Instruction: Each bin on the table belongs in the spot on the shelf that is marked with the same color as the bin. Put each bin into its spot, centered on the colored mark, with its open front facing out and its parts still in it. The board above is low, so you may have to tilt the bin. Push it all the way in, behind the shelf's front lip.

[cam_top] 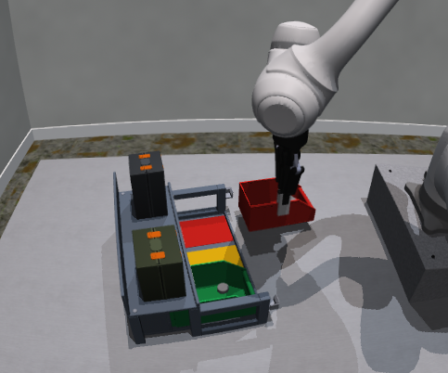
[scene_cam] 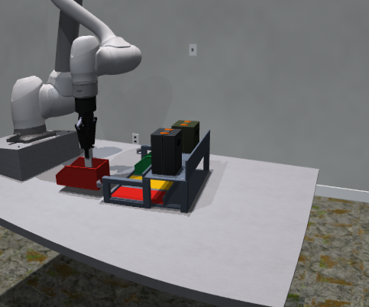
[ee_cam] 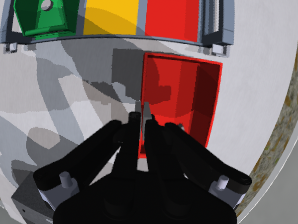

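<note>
The gripper [cam_top: 283,206] [scene_cam: 89,160] [ee_cam: 143,117] points down and is shut on one side wall of the red bin [cam_top: 262,219] [scene_cam: 78,177] [ee_cam: 172,80]. The bin hangs a little above the table, its low open front facing the arm's base. A small grey part [ee_cam: 181,126] shows inside it, mostly hidden by a finger. The shelf [cam_top: 232,303] [scene_cam: 198,162] [ee_cam: 227,25] stands beyond the bin's back. Its red mark [cam_top: 207,232] [scene_cam: 128,194] [ee_cam: 171,20] and yellow mark [cam_top: 209,255] [ee_cam: 111,20] are bare. The green bin [cam_top: 216,273] [scene_cam: 143,165] sits in the shelf with a round grey part [cam_top: 223,288] [ee_cam: 47,5] inside.
A black case [cam_top: 148,195] [scene_cam: 166,154] and an olive case [cam_top: 160,278] [scene_cam: 189,141] stand on the shelf's upper board. Side rails and posts flank the marked spots, with small metal brackets at their front ends. The arm's grey base block [cam_top: 397,241] [scene_cam: 29,160] is on the other side of the red bin.
</note>
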Tool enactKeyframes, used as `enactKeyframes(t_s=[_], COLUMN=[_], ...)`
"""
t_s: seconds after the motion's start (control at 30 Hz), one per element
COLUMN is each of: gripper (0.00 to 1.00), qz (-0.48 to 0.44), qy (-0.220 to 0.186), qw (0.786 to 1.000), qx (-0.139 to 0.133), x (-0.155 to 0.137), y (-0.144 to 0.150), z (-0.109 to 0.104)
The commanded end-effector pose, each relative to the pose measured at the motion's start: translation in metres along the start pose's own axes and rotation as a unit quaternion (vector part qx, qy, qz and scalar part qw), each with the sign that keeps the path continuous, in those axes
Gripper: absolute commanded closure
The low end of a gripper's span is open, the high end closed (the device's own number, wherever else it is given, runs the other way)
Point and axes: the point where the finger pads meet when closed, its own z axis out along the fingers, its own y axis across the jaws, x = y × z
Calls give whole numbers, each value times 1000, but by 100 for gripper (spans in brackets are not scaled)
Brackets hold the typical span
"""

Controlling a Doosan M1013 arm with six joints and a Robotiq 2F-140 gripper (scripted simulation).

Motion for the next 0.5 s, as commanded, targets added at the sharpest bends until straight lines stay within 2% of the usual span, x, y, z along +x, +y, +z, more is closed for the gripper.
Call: enactKeyframes(t_s=[0.0, 0.47], gripper=[90, 90], qz=[0, 0], qy=[0, 0], qw=[1000, 1000], qx=[0, 0], x=[6, 21], y=[0, 0], z=[0, 0])
